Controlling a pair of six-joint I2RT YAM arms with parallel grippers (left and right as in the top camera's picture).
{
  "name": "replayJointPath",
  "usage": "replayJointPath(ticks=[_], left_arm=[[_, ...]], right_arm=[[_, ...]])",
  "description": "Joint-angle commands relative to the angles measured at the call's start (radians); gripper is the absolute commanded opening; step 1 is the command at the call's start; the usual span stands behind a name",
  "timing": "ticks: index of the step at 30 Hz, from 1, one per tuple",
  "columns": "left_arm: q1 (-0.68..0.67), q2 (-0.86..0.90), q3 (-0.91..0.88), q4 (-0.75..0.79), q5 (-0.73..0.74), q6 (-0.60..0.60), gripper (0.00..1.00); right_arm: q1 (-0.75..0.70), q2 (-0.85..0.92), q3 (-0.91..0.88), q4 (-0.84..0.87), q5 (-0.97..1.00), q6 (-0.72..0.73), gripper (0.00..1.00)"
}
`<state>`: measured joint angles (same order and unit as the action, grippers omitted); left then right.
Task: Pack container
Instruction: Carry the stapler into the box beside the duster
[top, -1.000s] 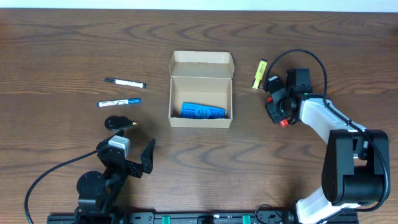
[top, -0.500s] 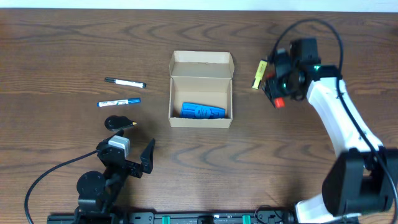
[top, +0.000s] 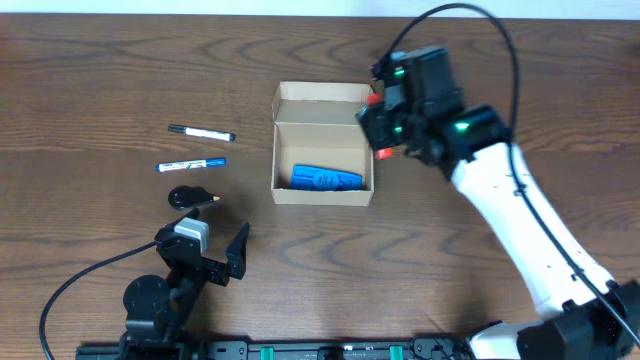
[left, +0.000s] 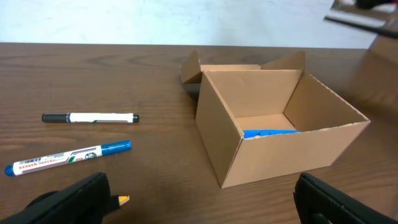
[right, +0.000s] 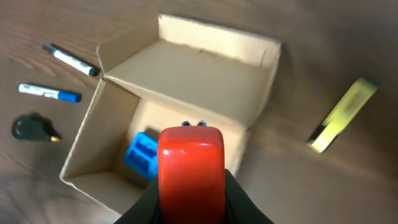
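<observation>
The container (top: 323, 134) is an open tan cardboard box at mid-table with its flap lid folded back on the far side. It also shows in the left wrist view (left: 292, 155) and the right wrist view (right: 205, 68). A blue object (top: 325, 179) lies inside it. My right gripper (top: 385, 128) is shut on a red object (right: 190, 165) and holds it in the air over the box's right rim. My left gripper (left: 199, 211) is open and empty, low near the table's front left, facing the box.
A black-and-white marker (top: 201, 133), a blue-capped marker (top: 190, 164) and a black object with a yellow tip (top: 192, 198) lie left of the box. A yellow highlighter (right: 342, 115) lies right of the box, hidden under my arm in the overhead view.
My right gripper has carried the red object up and left, from the table right of the highlighter to above the box's right rim. The left arm has not moved.
</observation>
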<state>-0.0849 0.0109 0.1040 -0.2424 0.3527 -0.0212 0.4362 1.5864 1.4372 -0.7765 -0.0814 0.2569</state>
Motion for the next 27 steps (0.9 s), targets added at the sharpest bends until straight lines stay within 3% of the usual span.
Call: replayJointPath(ticks=[1, 8, 27], left_arm=[[0.006, -0.006, -0.024, -0.006, 0.003, 0.015, 0.95], [0.006, -0.006, -0.024, -0.006, 0.003, 0.015, 0.95], [0.006, -0.006, -0.024, -0.006, 0.003, 0.015, 0.95]], right_arm=[[0.074, 0.054, 0.000, -0.016, 0.192, 0.267, 0.01], [0.160, 0.154, 0.000, -0.027, 0.353, 0.420, 0.01], [0.165, 0.206, 0.000, -0.034, 0.397, 0.413, 0.01]])
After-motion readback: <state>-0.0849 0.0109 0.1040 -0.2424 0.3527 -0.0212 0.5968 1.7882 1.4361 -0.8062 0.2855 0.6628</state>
